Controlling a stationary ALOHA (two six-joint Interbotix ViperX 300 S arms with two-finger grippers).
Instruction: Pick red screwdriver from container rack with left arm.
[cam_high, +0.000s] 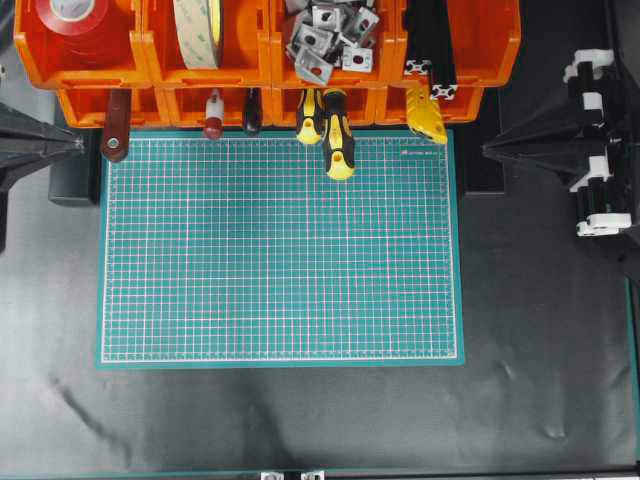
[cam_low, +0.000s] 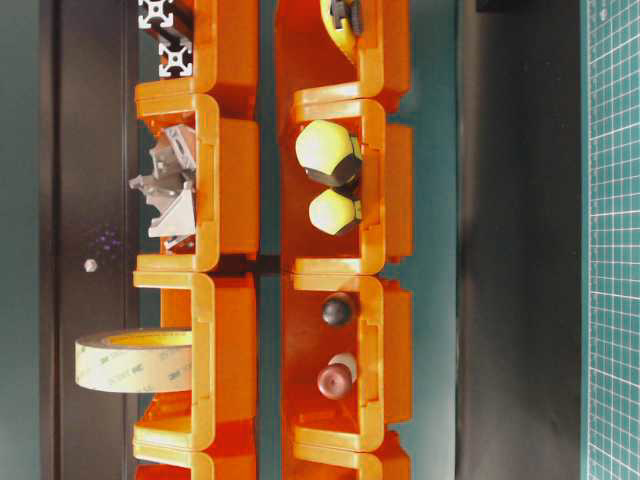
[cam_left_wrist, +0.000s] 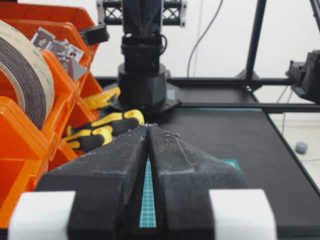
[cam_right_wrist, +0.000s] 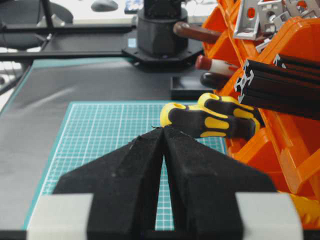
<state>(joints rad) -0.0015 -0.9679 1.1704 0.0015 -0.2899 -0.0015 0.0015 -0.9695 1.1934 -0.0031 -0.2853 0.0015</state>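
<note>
Along the far edge of the desk (cam_high: 300, 420) the container rack (cam_high: 150, 70) stands in two orange rows, and the red screwdriver (cam_high: 213, 115) sits handle-out in the front row, second bin from the left, just beside a black-handled tool (cam_high: 251, 112). From overhead only its red butt and white band show; the shaft is hidden inside the bin. The table-level view looks at that same bin end-on, so the handle appears as a round dark red knob. My left wrist camera does not show it at all: the tape roll (cam_left_wrist: 25, 80) and the yellow-and-black screwdrivers (cam_left_wrist: 105, 131) fill that side. The right wrist camera shows it from the other side, red tip and white band poking from the rack beyond those two thick handles.

My left pincer (cam_left_wrist: 148, 127) hangs near the left edge, its jaws pressed together on nothing, well apart from the rack. My right pincer (cam_right_wrist: 163, 129) is likewise pressed together, over the black table surface to the right of the green cutting mat (cam_high: 280, 250).
</note>
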